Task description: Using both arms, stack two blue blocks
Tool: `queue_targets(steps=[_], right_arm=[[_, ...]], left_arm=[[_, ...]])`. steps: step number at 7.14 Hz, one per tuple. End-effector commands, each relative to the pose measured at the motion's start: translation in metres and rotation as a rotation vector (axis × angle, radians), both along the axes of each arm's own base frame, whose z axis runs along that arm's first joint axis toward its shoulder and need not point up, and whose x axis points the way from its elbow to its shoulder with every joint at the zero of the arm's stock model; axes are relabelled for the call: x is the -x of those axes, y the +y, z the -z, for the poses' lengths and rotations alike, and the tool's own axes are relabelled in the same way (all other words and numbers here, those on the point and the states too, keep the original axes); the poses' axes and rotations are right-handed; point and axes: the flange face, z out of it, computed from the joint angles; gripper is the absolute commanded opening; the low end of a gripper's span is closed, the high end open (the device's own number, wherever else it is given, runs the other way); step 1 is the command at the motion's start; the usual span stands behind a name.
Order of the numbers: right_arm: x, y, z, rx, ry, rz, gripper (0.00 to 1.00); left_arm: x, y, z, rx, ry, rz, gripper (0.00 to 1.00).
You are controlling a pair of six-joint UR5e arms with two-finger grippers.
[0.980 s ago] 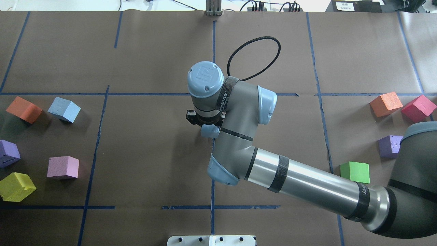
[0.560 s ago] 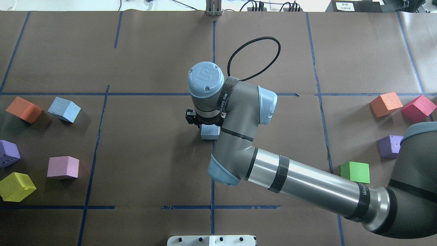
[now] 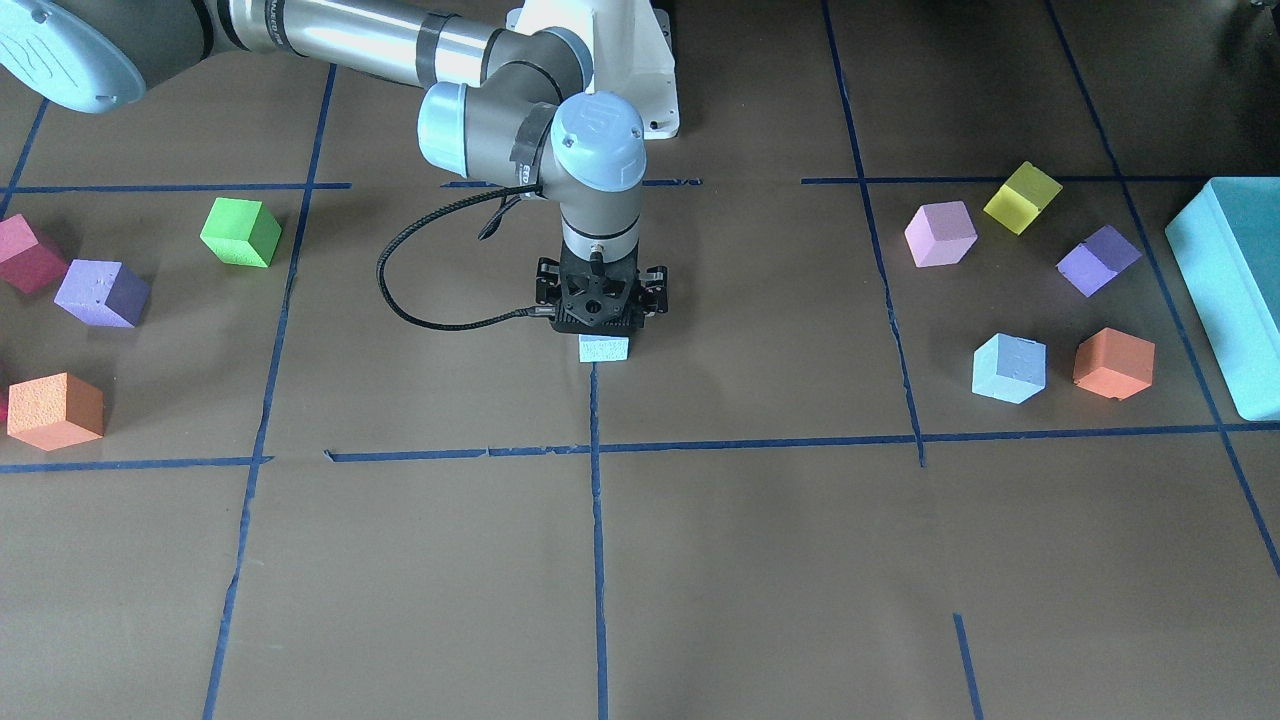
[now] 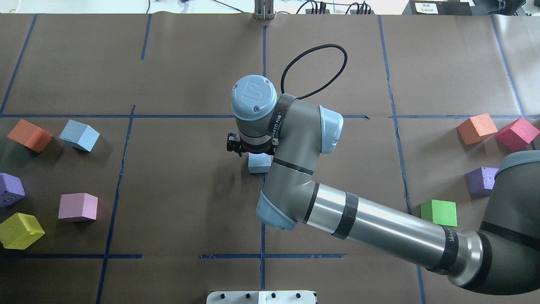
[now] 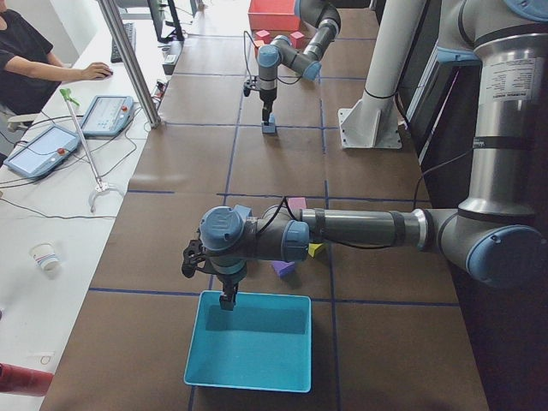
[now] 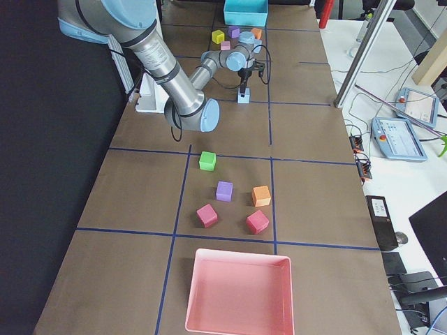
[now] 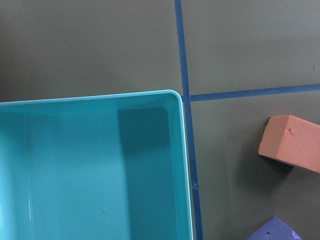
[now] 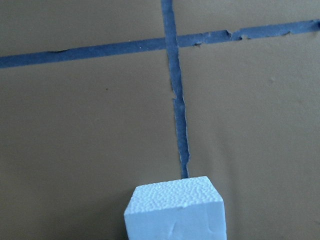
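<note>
One pale blue block (image 4: 259,163) rests on the brown table at the centre, on a blue tape line; it also shows in the front view (image 3: 603,348) and fills the bottom of the right wrist view (image 8: 175,210). My right gripper (image 3: 602,335) points straight down over it, its linkages spread wide; its fingertips are hidden. The other blue block (image 4: 79,135) sits at the far left, next to an orange cube (image 4: 29,135). My left gripper (image 5: 227,301) hangs over the teal box (image 5: 248,342); I cannot tell whether it is open or shut.
Purple (image 4: 10,189), pink (image 4: 78,207) and yellow (image 4: 20,230) cubes lie at the left. Orange (image 4: 476,128), red (image 4: 517,133), purple (image 4: 481,180) and green (image 4: 438,212) cubes lie at the right. A pink tray (image 6: 241,259) stands at the right end.
The blue block under my right gripper has come down slightly onto the table. The gripper's black linkage now sticks out wider to the left. The arm has stayed in place.
</note>
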Motion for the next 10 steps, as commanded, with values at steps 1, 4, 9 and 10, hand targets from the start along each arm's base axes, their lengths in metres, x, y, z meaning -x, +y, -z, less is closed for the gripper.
queue_targets(steps=[1,4,9,10], right_arm=[[-0.051,0.008,0.052,-0.033,-0.075,-0.018,1.00],[-0.163,0.031,0.107,-0.055,-0.068,-0.049,1.00],[-0.382,-0.067,-0.003,-0.230,-0.024,0.097,1.00],[-0.420,-0.081,-0.032,-0.261,-0.012,0.133,1.00]], left_arm=[[0.000,-0.001,0.003,-0.005,0.000,0.000,1.00],[-0.025,-0.015,0.111,-0.212,0.033,-0.048,1.00],[-0.230,-0.036,0.191,-0.276,0.012,-0.149,1.00],[-0.242,-0.045,0.161,-0.272,0.026,-0.131,1.00]])
